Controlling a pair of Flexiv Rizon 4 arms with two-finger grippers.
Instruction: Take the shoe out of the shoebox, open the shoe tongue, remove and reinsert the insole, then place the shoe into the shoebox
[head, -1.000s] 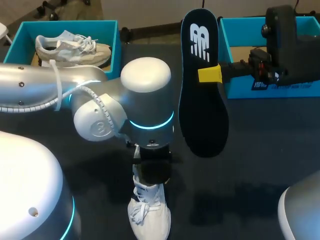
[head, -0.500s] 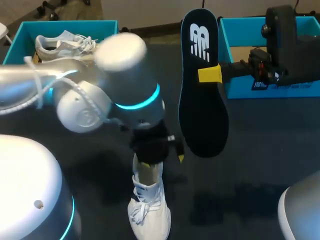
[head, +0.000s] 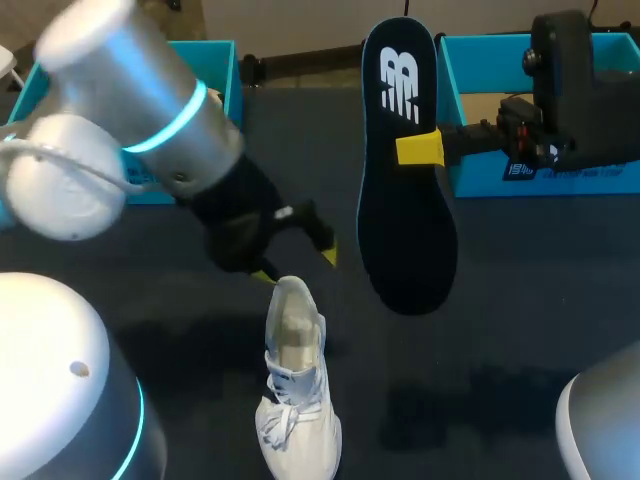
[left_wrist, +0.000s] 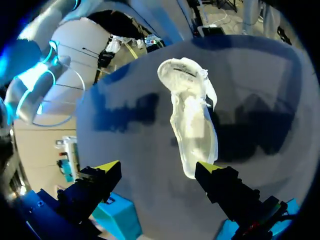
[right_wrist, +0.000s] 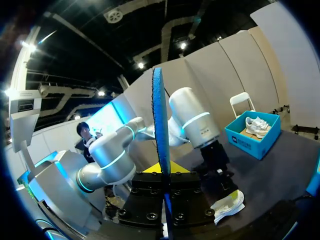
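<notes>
A white shoe (head: 295, 390) lies on the dark table, heel end toward my left gripper (head: 297, 265). That gripper hangs open just above and behind the heel, touching nothing. In the left wrist view the shoe (left_wrist: 192, 125) lies ahead of the open left gripper (left_wrist: 157, 167), its mouth facing up. My right gripper (head: 420, 150) is shut on a black insole (head: 405, 170), held upright in the air right of the shoe. Seen from the right wrist, the insole (right_wrist: 160, 150) stands edge-on in the right gripper (right_wrist: 164, 172), with the shoe (right_wrist: 227, 204) down beyond it.
A teal shoebox (head: 225, 70) stands at the back left, mostly hidden behind my left arm; the right wrist view shows a second shoe (right_wrist: 255, 125) inside it. Another teal shoebox (head: 480, 110) stands at the back right, under my right arm.
My left gripper opened, let go of the shoe's heel and drew up and back to the left. The shoe stays on the table. The right arm and insole have not moved.
</notes>
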